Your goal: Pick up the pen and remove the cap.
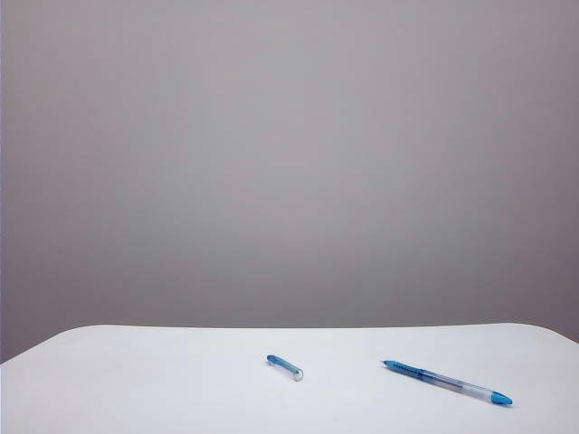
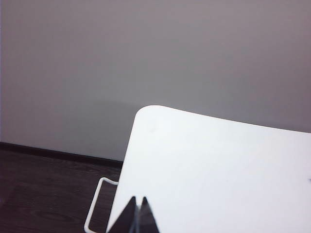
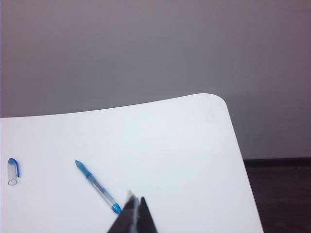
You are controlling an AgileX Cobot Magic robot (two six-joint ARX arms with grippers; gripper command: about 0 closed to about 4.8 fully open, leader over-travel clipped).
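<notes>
**Pen and cap lie apart on the table**

On the white table (image 1: 181, 380), near its front edge, the slim blue and frosted clear pen (image 1: 446, 382) lies flat on the right side. Its fine tip points toward the middle and its bright blue end points to the right edge. The short see-through blue cap (image 1: 284, 366) lies well apart from it, near the middle. So the cap looks already off.

The right gripper (image 3: 136, 206) is pinched shut and empty, hanging well above the table on the pen's side. It is the nearer one. The left gripper (image 2: 137, 206) is also pinched shut and empty, over the left edge, far from both. Nothing stands in the way.
</notes>
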